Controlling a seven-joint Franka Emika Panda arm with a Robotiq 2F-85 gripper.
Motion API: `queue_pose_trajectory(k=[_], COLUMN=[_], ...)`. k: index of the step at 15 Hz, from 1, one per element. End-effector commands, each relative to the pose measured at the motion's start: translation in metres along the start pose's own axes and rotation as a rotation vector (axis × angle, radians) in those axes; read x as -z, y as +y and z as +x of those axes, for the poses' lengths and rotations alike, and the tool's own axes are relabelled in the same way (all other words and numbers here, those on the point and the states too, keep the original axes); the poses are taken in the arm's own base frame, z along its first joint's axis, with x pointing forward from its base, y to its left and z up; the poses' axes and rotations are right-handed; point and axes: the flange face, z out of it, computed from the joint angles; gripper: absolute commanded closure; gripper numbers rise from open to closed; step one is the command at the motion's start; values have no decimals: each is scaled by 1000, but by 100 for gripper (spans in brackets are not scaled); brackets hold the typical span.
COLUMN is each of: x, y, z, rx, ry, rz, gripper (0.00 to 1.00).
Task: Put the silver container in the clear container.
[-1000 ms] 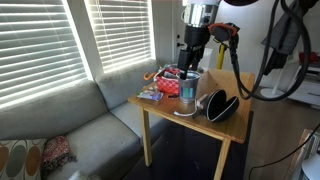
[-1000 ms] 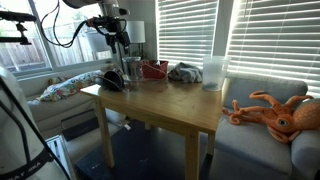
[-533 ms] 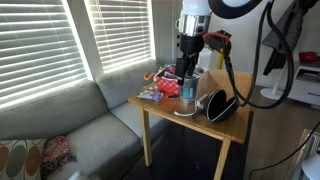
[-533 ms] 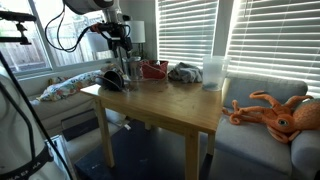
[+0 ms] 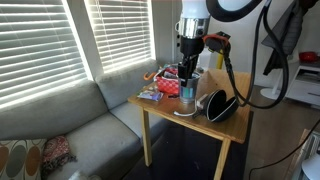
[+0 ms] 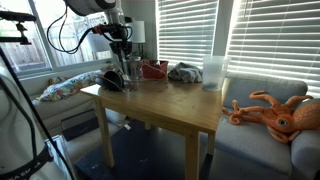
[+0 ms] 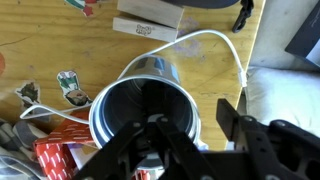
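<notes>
Pincer [image 7: 190, 128] at silver cup [image 7: 140, 100] rim, lower centre (clamped or not: cannot tell); off-centre release could topple silver cup.

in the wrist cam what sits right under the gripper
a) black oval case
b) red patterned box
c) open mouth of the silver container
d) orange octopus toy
c: the wrist view looks straight down into the dark open mouth of the silver container, while the red patterned box lies off to one side of it.
</notes>
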Motion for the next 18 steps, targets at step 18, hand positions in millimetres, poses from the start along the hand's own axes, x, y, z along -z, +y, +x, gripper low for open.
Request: queue_pose_trajectory(k=[18], x=[80], y=[10], z=[-30], rx=[35], ry=[-25], rz=[-121], gripper=[94])
